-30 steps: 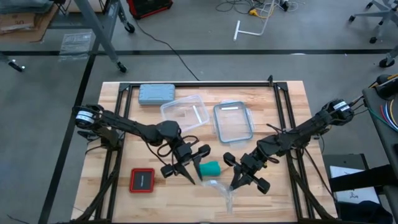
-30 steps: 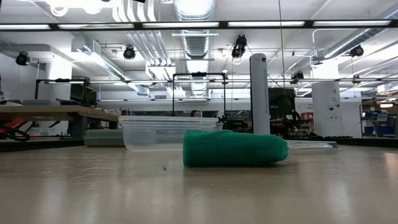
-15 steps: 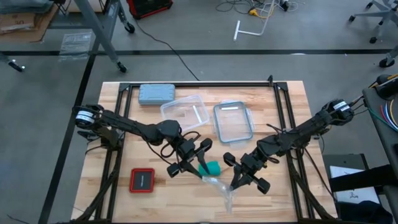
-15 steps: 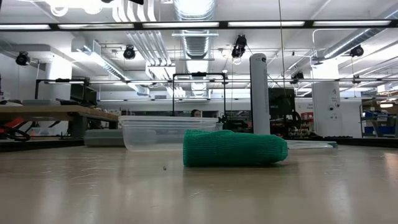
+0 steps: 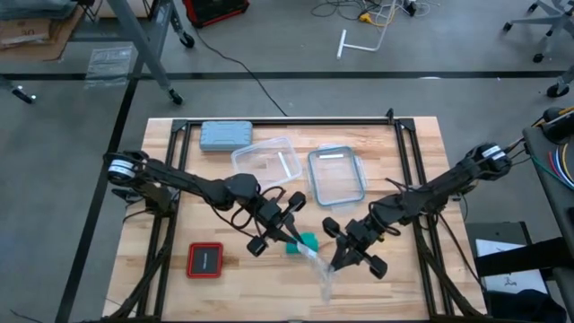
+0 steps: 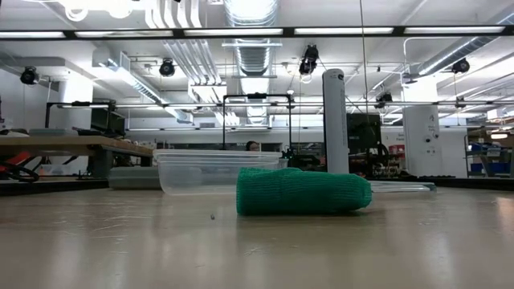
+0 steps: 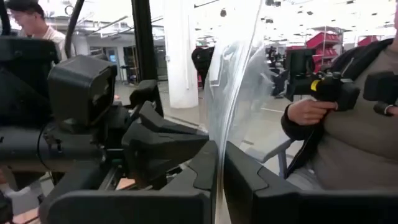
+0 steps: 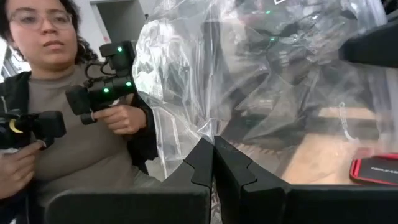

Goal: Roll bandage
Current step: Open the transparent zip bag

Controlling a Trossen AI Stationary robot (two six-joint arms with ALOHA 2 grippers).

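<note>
The bandage lay as a finished teal roll on the table, lower centre. Both tools, left tool and right tool, were clamped on a clear plastic bag; bagging seemingly remained.

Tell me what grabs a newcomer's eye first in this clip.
The teal-green bandage, rolled into a stubby cylinder, lies near the table's front middle. Above it, the left gripper and the right gripper both pinch a clear plastic bag. Behind it sit two clear containers.
</note>
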